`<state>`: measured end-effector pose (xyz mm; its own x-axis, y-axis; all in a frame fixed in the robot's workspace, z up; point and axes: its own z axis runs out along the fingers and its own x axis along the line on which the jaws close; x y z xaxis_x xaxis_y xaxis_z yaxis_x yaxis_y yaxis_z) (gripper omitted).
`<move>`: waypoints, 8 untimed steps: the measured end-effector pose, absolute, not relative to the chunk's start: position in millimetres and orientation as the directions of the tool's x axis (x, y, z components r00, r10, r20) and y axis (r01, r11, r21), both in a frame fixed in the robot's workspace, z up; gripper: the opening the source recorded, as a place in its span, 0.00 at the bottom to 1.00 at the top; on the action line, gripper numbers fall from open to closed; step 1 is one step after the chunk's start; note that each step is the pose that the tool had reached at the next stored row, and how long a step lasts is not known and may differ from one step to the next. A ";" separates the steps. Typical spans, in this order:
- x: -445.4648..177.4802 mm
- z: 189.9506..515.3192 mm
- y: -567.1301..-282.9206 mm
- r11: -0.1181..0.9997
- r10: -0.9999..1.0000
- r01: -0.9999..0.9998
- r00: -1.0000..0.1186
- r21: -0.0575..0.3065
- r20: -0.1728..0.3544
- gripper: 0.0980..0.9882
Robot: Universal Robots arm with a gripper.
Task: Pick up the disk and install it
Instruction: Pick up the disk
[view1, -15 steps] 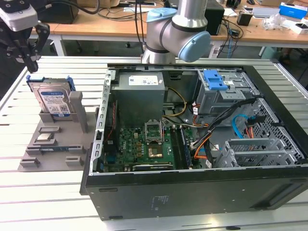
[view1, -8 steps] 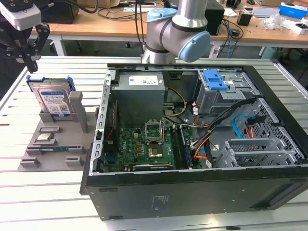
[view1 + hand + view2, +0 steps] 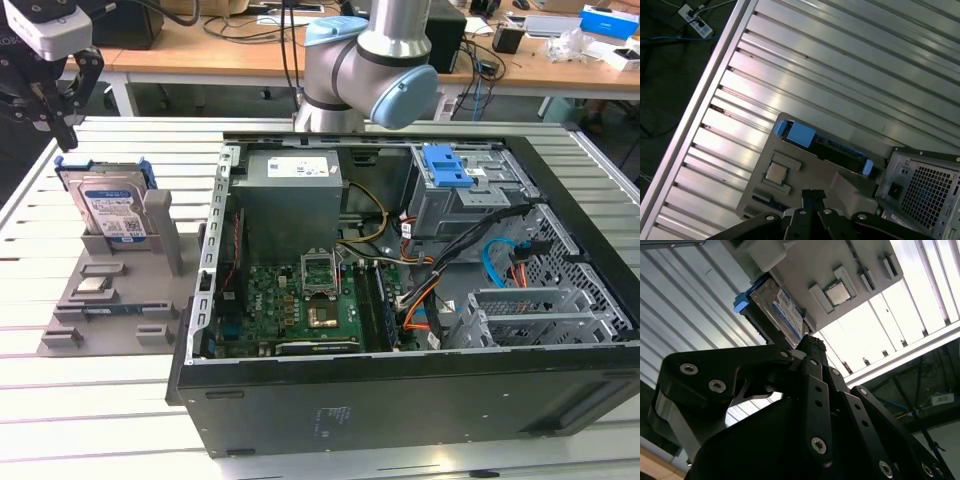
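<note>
The disk [image 3: 110, 210], a silver drive with a blue-and-white label in a blue bracket, stands on edge in a grey holder [image 3: 150, 290] at the exterior view's left. My gripper [image 3: 62, 125] hangs above and a little to the left of it, apart from it. In both wrist views the black fingertips meet with nothing between them, so the gripper [image 3: 812, 344] is shut and empty. The disk [image 3: 787, 315] lies just beyond the fingertips in the second wrist view. From above, the disk [image 3: 840, 150] shows as a dark edge between blue bracket ends, beyond the gripper [image 3: 812, 194].
An open computer case [image 3: 400, 400] fills the middle and right, with a motherboard [image 3: 300, 300], cables and a grey drive cage with a blue latch [image 3: 445, 165]. The arm's base [image 3: 370, 60] stands behind it. A small chip [image 3: 92, 287] lies on the holder. The table is slatted metal [image 3: 80, 400].
</note>
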<state>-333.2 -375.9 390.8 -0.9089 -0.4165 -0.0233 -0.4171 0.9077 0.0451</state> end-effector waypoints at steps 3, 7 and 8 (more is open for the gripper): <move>-333.2 390.8 -375.8 0.899 -0.436 -0.436 -0.900 0.045 -0.023 0.01; -333.2 390.8 -375.9 0.885 -0.462 -0.463 -0.886 0.045 -0.023 0.01; -333.2 390.8 -375.9 0.883 -0.466 -0.467 -0.885 0.045 -0.023 0.01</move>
